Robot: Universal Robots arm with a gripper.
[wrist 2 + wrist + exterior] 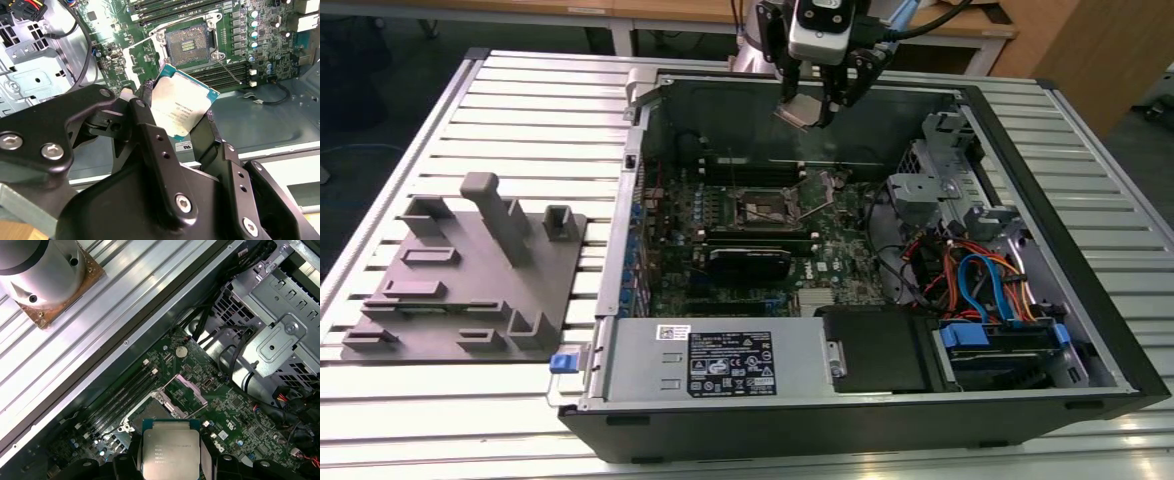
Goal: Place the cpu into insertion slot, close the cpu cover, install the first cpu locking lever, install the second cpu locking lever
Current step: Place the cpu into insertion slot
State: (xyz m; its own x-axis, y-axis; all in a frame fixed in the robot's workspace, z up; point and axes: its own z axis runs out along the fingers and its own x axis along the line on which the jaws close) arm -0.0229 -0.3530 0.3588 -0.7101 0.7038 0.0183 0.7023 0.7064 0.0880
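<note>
Black and pointing down, the gripper (815,108) hangs from the arm over the open computer case (1101,330). It is close to the case edge at the top of the exterior view. Its two fingers (145,125) are pressed on the sides of the cpu (182,107), so it has the chip clamped tight. The fingers are dark, hard and blocky, with small round screws in them.

The cpu is a small flat square. Its top is dull silver metal, and a thin green rim goes around it. It sits tilted between the fingers, up in the air and touching nothing else.

The insertion slot (191,45) lies below the chip on the bumpy green board inside the case, well apart from it. It is a dark square hole with a shiny metal rim. In the first wrist view the cpu cover (189,388), a thin silver frame, is tipped up at one side of the slot.

The case rests on a grey ribbed metal table (520,110).
</note>
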